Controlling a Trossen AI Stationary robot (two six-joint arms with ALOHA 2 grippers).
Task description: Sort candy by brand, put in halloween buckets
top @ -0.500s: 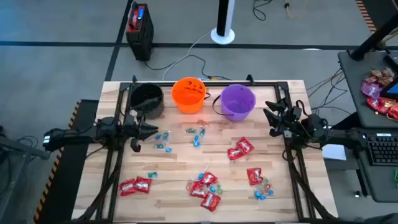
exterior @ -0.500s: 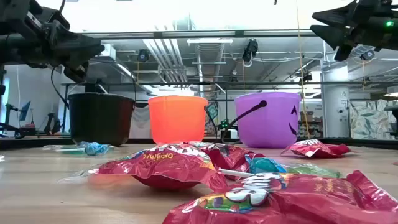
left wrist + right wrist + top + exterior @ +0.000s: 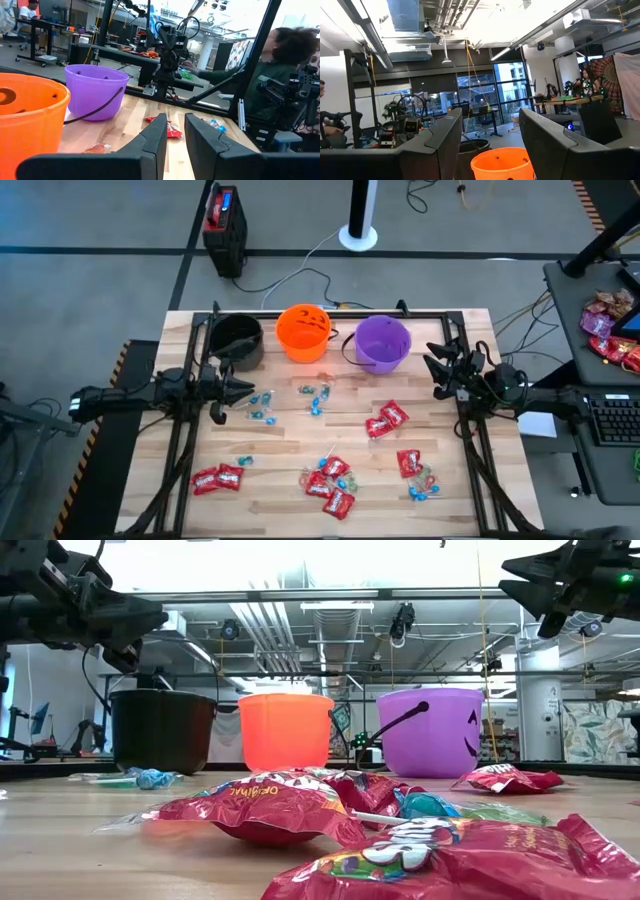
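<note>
Left gripper (image 3: 246,388) hovering by the black bucket (image 3: 237,340), fingers nearly together, empty. Right gripper (image 3: 432,367) raised beside the purple bucket (image 3: 382,343), spread, empty. Orange bucket (image 3: 304,331) between. Candy (image 3: 330,476) scattered across the tabletop (image 3: 290,435).

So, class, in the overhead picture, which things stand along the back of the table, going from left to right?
Black bucket → orange bucket → purple bucket.
</note>
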